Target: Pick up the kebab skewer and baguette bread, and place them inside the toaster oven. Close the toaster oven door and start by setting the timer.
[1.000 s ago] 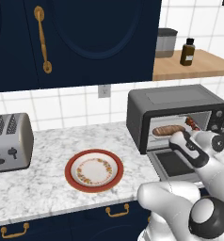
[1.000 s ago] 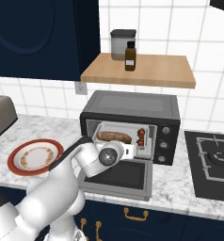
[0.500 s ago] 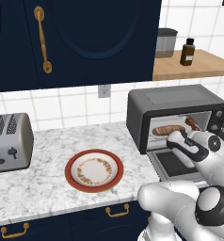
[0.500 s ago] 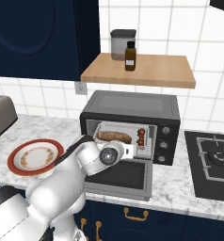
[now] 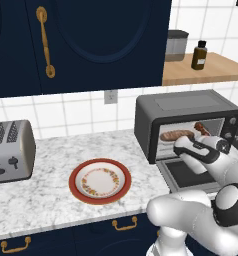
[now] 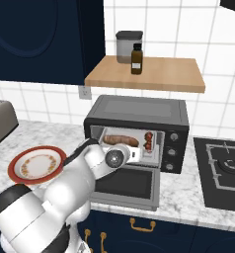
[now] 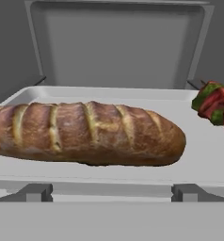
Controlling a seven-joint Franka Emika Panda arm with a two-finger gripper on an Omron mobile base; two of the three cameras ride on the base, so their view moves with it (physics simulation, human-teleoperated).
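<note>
With loaf (image 7: pixel 85 134) and skewer (image 7: pixel 216 104) lying on the tray (image 7: pixel 198 150) inside the oven (image 6: pixel 139 111), keep pushing the wide-open, empty gripper (image 6: pixel 135 155) forward to slide the tray deeper in.

baguette bread (image 7: pixel 85 133): golden-brown scored loaf, lying flat lengthwise on the tray inside the toaster oven | kebab skewer (image 7: pixel 215 104): red, green and dark chunks, lying just right of the loaf, apart from it | toaster oven (image 6: pixel 139 111): dark grey box on the worktop | toaster oven door (image 6: pixel 128 185): folded down open, glass facing up
</note>
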